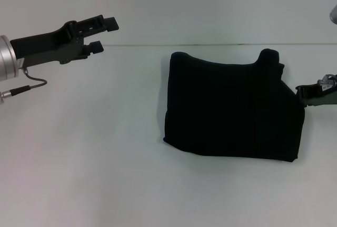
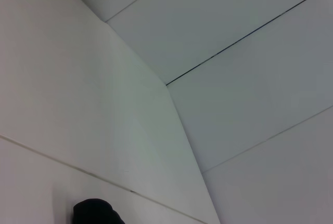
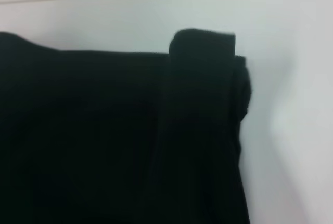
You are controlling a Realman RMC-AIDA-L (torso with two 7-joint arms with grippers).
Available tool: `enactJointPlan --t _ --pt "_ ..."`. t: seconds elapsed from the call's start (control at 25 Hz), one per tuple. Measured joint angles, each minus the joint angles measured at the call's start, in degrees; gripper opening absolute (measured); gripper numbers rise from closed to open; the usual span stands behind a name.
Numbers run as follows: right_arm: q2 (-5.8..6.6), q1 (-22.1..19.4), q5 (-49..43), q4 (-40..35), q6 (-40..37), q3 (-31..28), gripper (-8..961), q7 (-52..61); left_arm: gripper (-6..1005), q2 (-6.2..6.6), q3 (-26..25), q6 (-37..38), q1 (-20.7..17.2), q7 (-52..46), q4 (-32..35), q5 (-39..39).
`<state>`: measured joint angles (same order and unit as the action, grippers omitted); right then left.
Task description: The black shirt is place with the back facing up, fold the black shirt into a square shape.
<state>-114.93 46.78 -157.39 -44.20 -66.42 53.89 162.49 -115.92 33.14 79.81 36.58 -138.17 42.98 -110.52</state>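
Note:
The black shirt (image 1: 231, 108) lies folded into a rough rectangle on the white table (image 1: 79, 158), right of centre, with a small folded bump at its far right corner. No lettering shows. In the right wrist view the black shirt (image 3: 119, 141) fills most of the picture, with that bump at its far edge. My left gripper (image 1: 105, 35) hangs open and empty above the table at the far left, well away from the shirt. At the right edge of the head view, my right gripper (image 1: 310, 92) sits low beside the shirt's right side.
The table's far edge (image 1: 137, 45) meets a pale wall behind the shirt. Bare white table stretches to the left of the shirt and in front of it. A small dark shape (image 2: 96, 212) shows at the bottom of the left wrist view.

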Motion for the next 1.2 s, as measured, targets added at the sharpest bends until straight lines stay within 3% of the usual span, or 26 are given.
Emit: enactJointPlan --t 0.32,0.88,1.12,1.2 --pt "-0.20 0.4 0.0 0.9 1.6 -0.1 19 -0.2 948 -0.01 0.0 0.0 -0.2 0.0 0.0 0.0" --pt "1.27 0.1 0.0 1.8 2.1 -1.2 21 1.0 948 0.00 0.0 -0.1 -0.5 0.2 0.0 0.8" --pt "2.45 0.2 2.2 0.8 3.6 -6.2 204 -0.2 949 0.20 -0.2 -0.1 -0.6 0.2 0.0 1.3" --pt "2.51 0.7 5.6 0.5 3.8 -7.0 223 -2.3 949 0.22 -0.5 -0.1 -0.5 0.2 0.0 1.4"
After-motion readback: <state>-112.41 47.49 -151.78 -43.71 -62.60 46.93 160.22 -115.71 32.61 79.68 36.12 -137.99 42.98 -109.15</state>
